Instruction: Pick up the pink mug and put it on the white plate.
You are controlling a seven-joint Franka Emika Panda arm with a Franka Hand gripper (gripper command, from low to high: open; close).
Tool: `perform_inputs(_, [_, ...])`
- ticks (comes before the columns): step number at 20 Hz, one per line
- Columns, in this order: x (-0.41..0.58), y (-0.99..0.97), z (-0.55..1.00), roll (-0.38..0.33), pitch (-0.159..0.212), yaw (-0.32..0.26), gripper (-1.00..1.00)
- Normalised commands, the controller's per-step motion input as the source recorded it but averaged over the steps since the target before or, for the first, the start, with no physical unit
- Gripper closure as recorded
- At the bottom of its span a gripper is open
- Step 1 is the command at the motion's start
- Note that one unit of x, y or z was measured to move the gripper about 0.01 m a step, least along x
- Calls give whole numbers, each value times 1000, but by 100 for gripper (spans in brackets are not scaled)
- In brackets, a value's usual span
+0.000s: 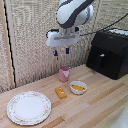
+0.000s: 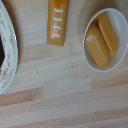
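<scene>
The pink mug [image 1: 64,73] stands upright on the bench [image 1: 95,107], almost directly below the end effector [image 1: 61,51]; its fingers hang spread and empty, well above; the white platter [image 1: 29,107] lies apart, toward the exterior view's left.

No readable text, brand or number anywhere, only pale, blurred marks on the orange packet [image 2: 57,22] at the upper centre of the wrist view, too soft to make out, same packet [image 1: 60,92] also marked in the exterior view
</scene>
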Motion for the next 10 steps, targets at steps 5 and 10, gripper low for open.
perform_inputs(5, [577,-375,0,12,66,-105,-100])
perform_inputs(10, [563,-503,0,25,55,-106,-100])
